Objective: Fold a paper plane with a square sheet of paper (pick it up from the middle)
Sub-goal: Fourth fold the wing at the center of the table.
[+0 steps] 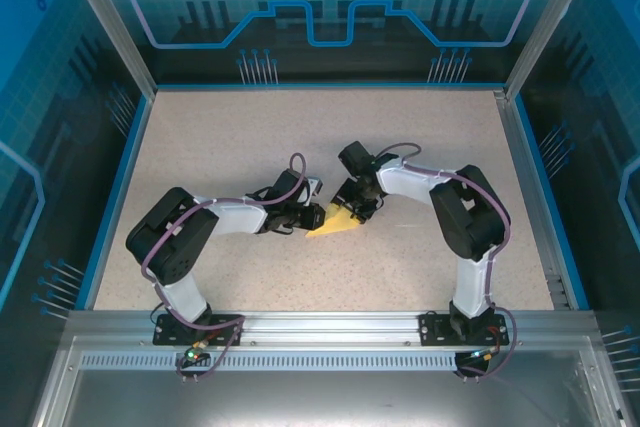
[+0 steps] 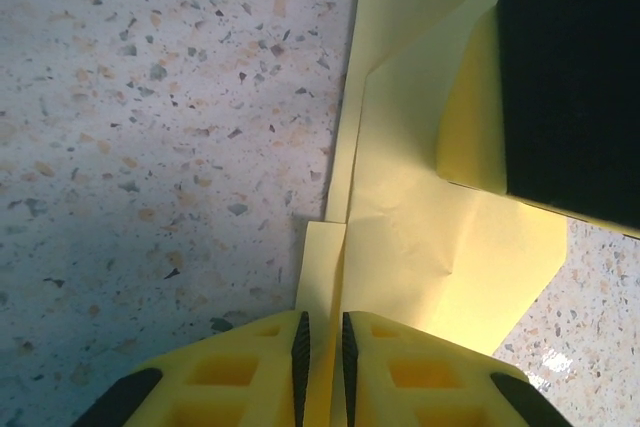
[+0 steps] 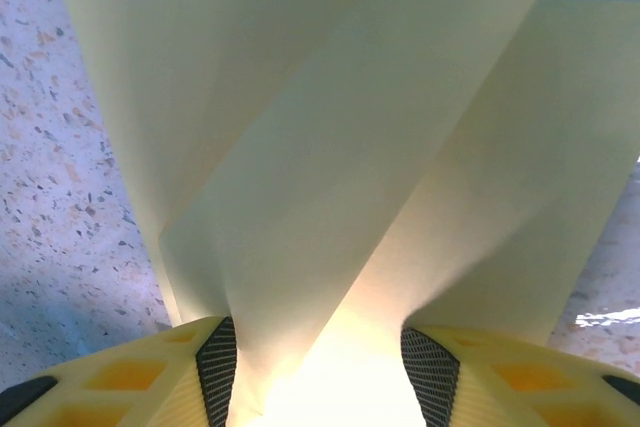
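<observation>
The bright-yellow paper (image 1: 335, 223) lies mid-table, folded into a pointed wedge, with both grippers meeting over it. My left gripper (image 1: 308, 215) comes in from the left. In the left wrist view its jaws (image 2: 321, 332) are nearly closed on a narrow folded strip at the edge of the paper (image 2: 430, 237). My right gripper (image 1: 360, 202) is at the wedge's far right end. In the right wrist view it (image 3: 318, 347) stands partly open, with a raised, twisted flap of the paper (image 3: 330, 167) running between its fingers. One right finger (image 2: 570, 77) presses on the paper in the left wrist view.
The speckled tabletop (image 1: 250, 137) is framed by a blue rim (image 1: 120, 177) and printed walls. A metal rail (image 1: 330, 322) with both arm bases runs along the near edge.
</observation>
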